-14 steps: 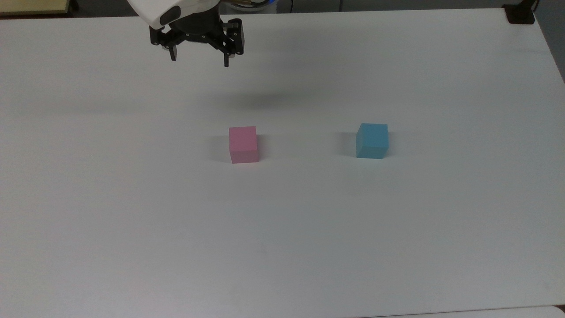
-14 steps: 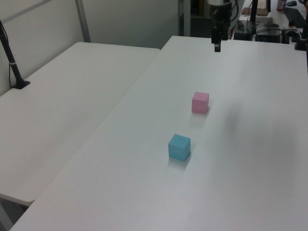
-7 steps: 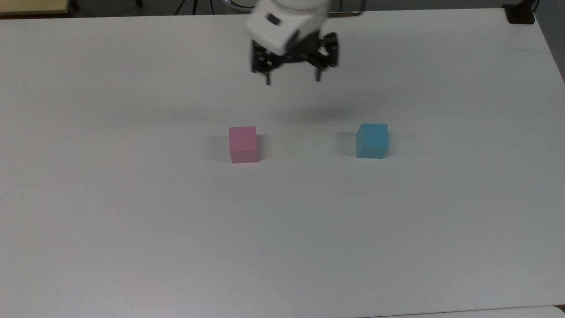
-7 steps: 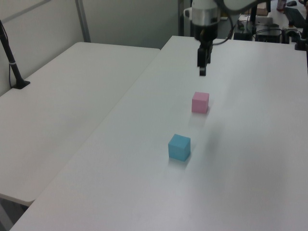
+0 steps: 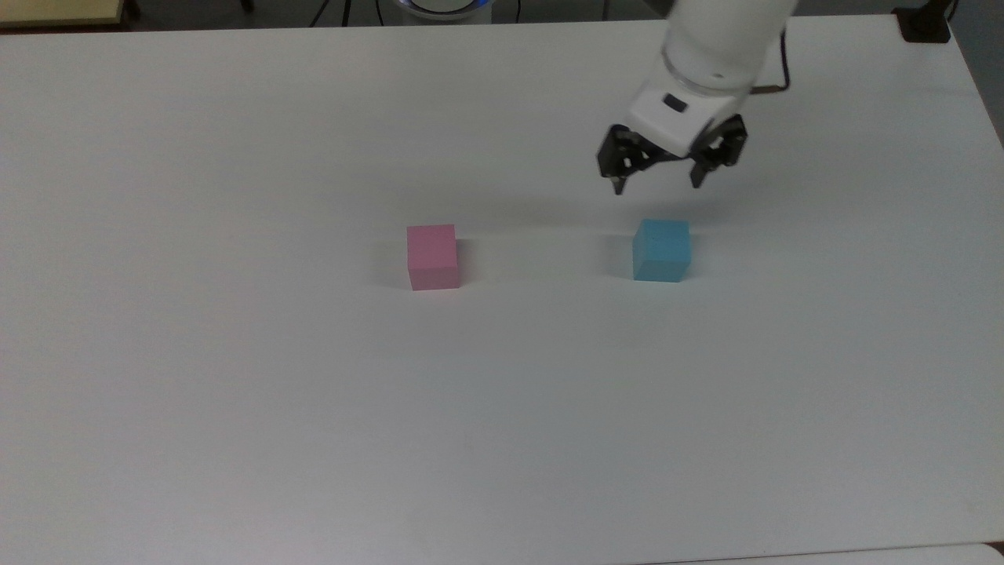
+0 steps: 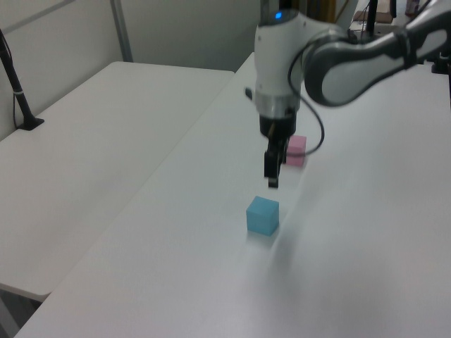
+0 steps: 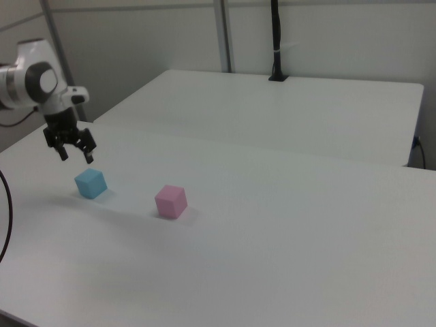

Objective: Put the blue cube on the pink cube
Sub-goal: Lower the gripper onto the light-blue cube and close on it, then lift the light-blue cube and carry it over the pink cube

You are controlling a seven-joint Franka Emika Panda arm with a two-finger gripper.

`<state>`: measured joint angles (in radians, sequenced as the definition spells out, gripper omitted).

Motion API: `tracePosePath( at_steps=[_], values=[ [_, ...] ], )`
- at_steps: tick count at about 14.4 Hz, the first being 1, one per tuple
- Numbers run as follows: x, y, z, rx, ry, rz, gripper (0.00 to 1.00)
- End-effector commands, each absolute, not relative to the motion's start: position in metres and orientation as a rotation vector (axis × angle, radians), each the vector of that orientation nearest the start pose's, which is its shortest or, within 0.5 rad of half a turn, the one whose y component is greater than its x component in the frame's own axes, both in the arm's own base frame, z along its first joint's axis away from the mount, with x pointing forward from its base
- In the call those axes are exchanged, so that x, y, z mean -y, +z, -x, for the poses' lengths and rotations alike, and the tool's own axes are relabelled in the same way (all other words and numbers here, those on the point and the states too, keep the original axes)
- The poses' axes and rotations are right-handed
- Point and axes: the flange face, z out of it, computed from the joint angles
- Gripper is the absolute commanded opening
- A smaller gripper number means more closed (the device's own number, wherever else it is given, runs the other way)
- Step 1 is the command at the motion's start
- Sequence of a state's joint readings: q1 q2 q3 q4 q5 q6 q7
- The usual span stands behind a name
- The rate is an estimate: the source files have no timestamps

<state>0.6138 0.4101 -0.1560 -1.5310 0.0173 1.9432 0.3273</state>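
While our gripper (image 5: 657,187) is hanging wide open and empty, the blue cube (image 5: 662,249) is sitting just below it on the table (image 5: 235,392), well apart from the pink cube (image 5: 432,256).
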Motion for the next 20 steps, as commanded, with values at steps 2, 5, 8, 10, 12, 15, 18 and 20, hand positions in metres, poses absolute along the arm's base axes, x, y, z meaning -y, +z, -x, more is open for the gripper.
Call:
tracePosePath(
  at_steps=[2, 5, 8, 10, 12, 15, 18, 20],
  values=[
    [-0.346, 0.356, -0.614, 0.147, -0.057, 3.196, 1.0],
    [-0.343, 0.338, -0.618, 0.143, -0.029, 3.214, 1.0],
    [-0.343, 0.333, -0.619, 0.133, -0.028, 3.218, 0.77],
    [-0.343, 0.339, -0.623, 0.081, -0.07, 3.196, 0.11],
    [-0.331, 0.388, -0.627, -0.007, -0.174, 3.152, 0.09],
    [-0.244, 0.482, -0.632, -0.011, -0.204, 3.121, 0.11],
    [-0.142, 0.528, -0.633, 0.084, -0.138, 3.142, 0.13],
    [-0.091, 0.528, -0.64, 0.113, -0.106, 3.168, 0.13]
  ],
)
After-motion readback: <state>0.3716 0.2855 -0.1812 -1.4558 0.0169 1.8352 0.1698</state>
